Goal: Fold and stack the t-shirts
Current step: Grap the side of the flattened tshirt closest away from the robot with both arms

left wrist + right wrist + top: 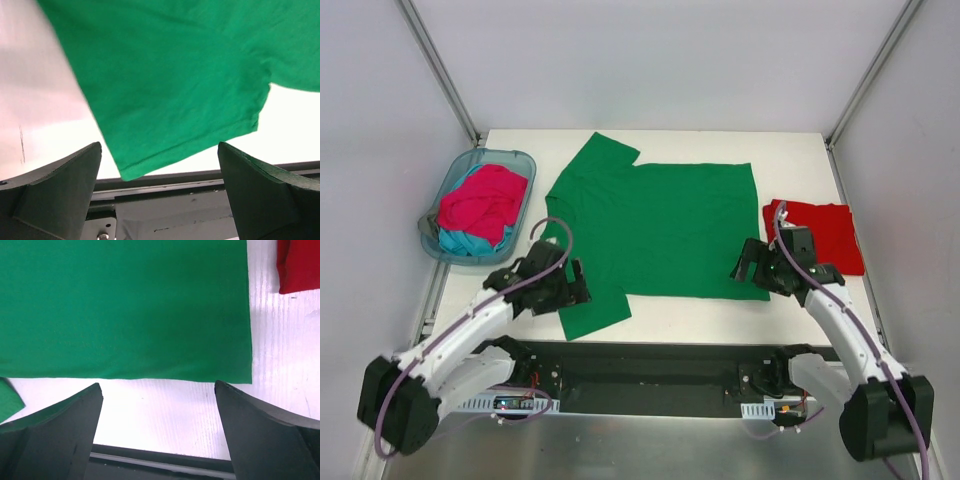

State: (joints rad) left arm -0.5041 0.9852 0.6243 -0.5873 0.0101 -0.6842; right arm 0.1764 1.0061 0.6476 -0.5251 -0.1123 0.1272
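A bright green t-shirt (660, 225) lies spread flat on the white table, neck to the left, one sleeve at the near left. A folded red t-shirt (817, 235) lies to its right. Pink and teal shirts (480, 208) are heaped in a basket at far left. My left gripper (576, 285) is open and empty over the near sleeve (190, 100). My right gripper (747, 268) is open and empty above the shirt's near right hem corner (240, 371). The red shirt's edge shows in the right wrist view (300, 267).
The pale blue basket (520, 160) stands at the table's far left. A black rail (650, 375) runs along the near table edge between the arm bases. White walls with metal posts enclose the table on three sides.
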